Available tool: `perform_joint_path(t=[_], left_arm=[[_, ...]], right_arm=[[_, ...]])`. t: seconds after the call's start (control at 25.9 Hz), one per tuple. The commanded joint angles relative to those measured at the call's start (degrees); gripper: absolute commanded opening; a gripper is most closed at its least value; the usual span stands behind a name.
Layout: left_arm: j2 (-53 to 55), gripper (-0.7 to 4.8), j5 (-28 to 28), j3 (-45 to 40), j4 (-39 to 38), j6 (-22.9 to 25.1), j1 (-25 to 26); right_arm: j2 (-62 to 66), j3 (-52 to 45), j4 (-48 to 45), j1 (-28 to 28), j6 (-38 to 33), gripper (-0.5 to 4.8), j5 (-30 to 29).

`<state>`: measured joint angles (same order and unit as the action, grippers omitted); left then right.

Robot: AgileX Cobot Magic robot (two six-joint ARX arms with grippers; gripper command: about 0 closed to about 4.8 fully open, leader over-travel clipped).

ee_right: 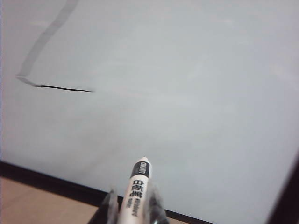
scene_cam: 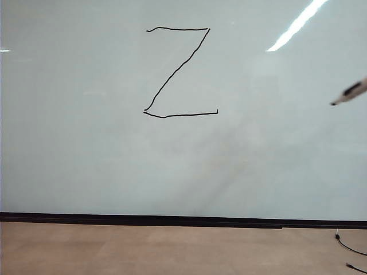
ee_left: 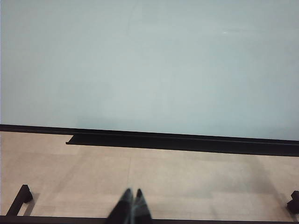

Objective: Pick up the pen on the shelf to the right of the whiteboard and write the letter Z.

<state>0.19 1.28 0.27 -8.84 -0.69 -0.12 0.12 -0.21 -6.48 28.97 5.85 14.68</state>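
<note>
Item one: the large glossy pale grey-white whiteboard (scene_cam: 258, 160), bearing the finished thin black letter Z (scene_cam: 179, 71).

Item two: the slim white pen (ee_right: 136, 193), pinched in our right claw (ee_right: 133, 207), long axis pointing at the board, the Z well off to its left.

Item three: left claw (ee_left: 132, 205), pressed together, low over the tan tabletop (ee_left: 187, 182).
</note>
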Motion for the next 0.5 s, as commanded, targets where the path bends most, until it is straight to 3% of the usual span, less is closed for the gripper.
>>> perform_joint_path(t=[0.04, 0.08, 0.12, 0.35, 0.5], left_arm=[[0.0, -0.05, 0.0, 0.1, 0.3, 0.2, 0.0], [0.0, -0.04, 0.0, 0.1, 0.3, 0.2, 0.0], [0.0, -0.04, 0.0, 0.1, 0.3, 0.2, 0.0], [0.0, -0.04, 0.0, 0.1, 0.3, 0.2, 0.0], [0.0, -0.05, 0.0, 0.1, 0.3, 0.2, 0.0]], right_arm=[[0.0, 0.3, -0.4, -8.9, -0.6, -0.07, -6.8], [0.0, 0.3, -0.2, -11.6, -1.2, -0.06, -8.5], [0.0, 0.3, 0.7, -17.7, -1.7, -0.07, -12.1], [0.0, 0.2, 1.9, -33.9, -3.3, -0.07, -19.9], [0.0, 0.2, 2.6, -34.8, -3.3, -0.07, -17.2]])
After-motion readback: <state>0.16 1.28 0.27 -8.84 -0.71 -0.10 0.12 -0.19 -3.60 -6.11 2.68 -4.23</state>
